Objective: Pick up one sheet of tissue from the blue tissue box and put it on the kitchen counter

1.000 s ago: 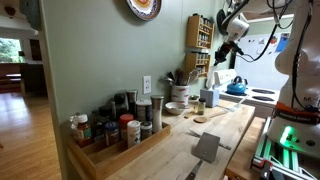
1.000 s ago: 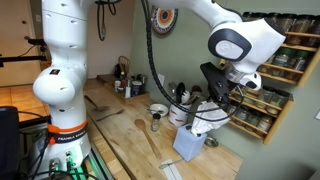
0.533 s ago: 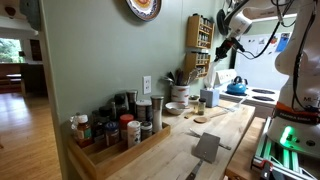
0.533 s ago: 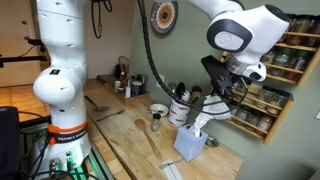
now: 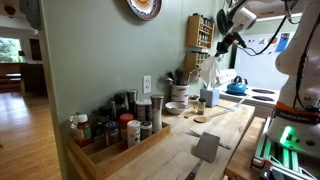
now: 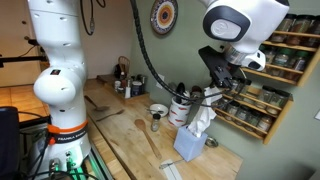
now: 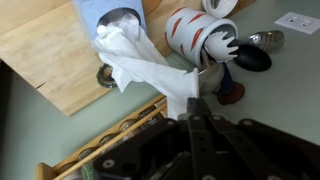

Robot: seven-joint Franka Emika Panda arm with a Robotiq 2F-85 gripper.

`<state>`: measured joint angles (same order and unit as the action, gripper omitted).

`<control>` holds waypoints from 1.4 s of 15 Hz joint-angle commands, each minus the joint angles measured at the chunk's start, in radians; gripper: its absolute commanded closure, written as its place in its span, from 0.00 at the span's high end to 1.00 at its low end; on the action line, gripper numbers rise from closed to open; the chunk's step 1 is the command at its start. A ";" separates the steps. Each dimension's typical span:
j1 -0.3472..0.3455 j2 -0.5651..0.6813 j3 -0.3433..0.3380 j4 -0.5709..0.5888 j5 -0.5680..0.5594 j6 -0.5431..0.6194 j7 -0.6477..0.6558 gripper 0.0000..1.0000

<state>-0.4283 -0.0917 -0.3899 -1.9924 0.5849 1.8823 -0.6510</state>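
Note:
The blue tissue box (image 6: 189, 145) stands on the wooden kitchen counter (image 6: 125, 128); it also shows at the top of the wrist view (image 7: 97, 14). My gripper (image 6: 221, 90) is well above the box and shut on the top corner of a white tissue sheet (image 6: 201, 118). The sheet hangs stretched down, and its lower end still reaches the box's opening. In the wrist view the sheet (image 7: 140, 63) runs from the box to my closed fingertips (image 7: 195, 104). In an exterior view the gripper (image 5: 223, 44) is high, with the tissue (image 5: 210, 72) hanging below it.
A striped utensil holder (image 6: 180, 106) and a small bowl (image 6: 158, 109) stand beside the box. A wooden spoon (image 6: 148, 143) lies on the counter. A wall spice rack (image 6: 272, 82) is close behind my gripper. A tray of spice jars (image 5: 115, 135) stands along the counter and a blue kettle (image 5: 236, 87) on the stove.
My gripper has risen with the tissue in its grip. The sheet has been drawn up out of the box and now hangs longer.

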 commanded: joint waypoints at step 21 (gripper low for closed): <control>0.079 -0.217 -0.017 -0.161 -0.101 0.171 0.092 0.00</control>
<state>-0.3686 -0.2530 -0.4037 -2.1003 0.5258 1.9976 -0.6009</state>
